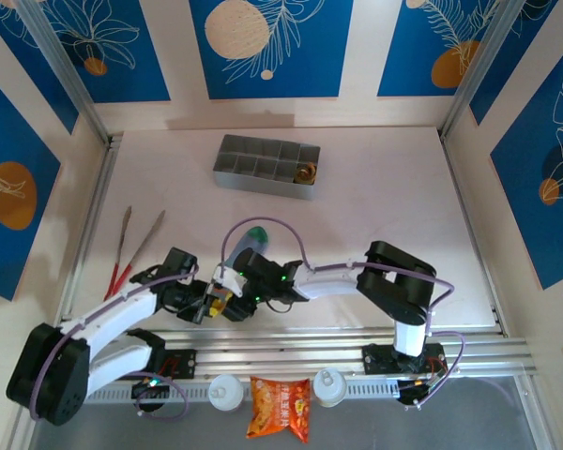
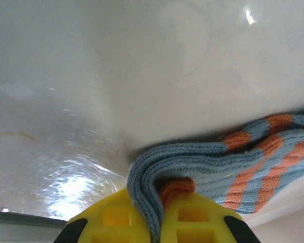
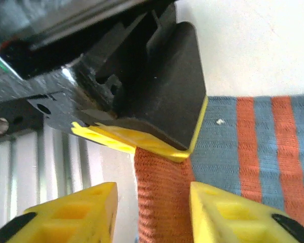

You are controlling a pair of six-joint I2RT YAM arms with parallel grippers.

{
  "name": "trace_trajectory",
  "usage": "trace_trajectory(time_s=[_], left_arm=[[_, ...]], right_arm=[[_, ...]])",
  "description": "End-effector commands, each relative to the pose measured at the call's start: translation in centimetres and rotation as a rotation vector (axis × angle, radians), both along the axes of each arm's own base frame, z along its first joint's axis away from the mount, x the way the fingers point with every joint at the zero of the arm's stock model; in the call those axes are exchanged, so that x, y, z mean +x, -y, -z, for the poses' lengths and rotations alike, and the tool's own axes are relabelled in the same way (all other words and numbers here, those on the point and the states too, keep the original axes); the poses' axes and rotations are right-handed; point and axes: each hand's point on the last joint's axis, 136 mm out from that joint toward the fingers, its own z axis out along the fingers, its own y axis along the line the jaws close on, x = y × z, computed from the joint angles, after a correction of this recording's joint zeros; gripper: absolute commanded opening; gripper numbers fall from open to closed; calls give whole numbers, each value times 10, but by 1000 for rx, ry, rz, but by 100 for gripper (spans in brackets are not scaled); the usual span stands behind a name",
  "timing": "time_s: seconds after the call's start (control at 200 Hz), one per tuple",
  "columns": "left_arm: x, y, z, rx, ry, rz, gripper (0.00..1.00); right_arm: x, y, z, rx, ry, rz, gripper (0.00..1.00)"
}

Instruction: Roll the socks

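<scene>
A grey-blue sock (image 1: 247, 242) with a green toe (image 1: 257, 232) lies at the table's near middle, and both arms meet over its near end. Seen from the left wrist, the sock (image 2: 218, 162) shows orange stripes. My left gripper (image 2: 159, 205) is shut on a fold of it, pinching blue knit and a bit of orange cuff (image 2: 176, 188). My right gripper (image 3: 152, 202) is open, its yellow fingers (image 3: 228, 212) standing either side of the orange cuff (image 3: 162, 192) without squeezing it. The left gripper's finger (image 3: 157, 106) sits just above the cuff. From overhead the left gripper (image 1: 218, 302) and right gripper (image 1: 244, 283) almost touch.
A grey compartment tray (image 1: 263, 169) stands at the back with a small brown object (image 1: 307, 173) in one cell. Red-handled tongs (image 1: 131, 248) lie at the left. An orange snack packet (image 1: 280, 408) and two white caps (image 1: 225, 392) rest by the near rails.
</scene>
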Motion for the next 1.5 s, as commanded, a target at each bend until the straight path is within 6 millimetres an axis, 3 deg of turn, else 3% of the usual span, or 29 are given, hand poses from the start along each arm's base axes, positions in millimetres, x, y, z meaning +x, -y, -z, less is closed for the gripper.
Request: trace_trajectory(time_s=[0.0,0.145,0.315,0.54,0.885,1.065,1.281,1.331,1.451,1.496], left_arm=[[-50,-31,32,194,-251,15,0],[-57,-34,23,277,-396,45,0],[-59,-28,23,298,-517,52,0],[-48,-21,28,302,-543,34,0],[-36,-17,28,314,-531,38,0],[-34,-17,29,316,-527,34,0],[-25,-13,27,301,-481,26,0],[-19,-13,23,300,-446,24,0],[0,-13,8,286,-304,-6,28],[8,-14,0,280,-237,-20,46]], right_arm=[[-8,-3,-35,113,-105,24,46],[-11,2,-33,131,-154,69,48],[-7,4,-17,77,-112,92,51],[-7,-2,2,-9,-39,34,47],[0,10,23,-82,-19,83,45],[-1,15,34,-118,-35,97,37],[4,15,42,-147,-90,127,0],[4,18,47,-166,-132,135,0],[-1,31,67,-236,-286,158,0],[-4,38,76,-262,-348,164,0]])
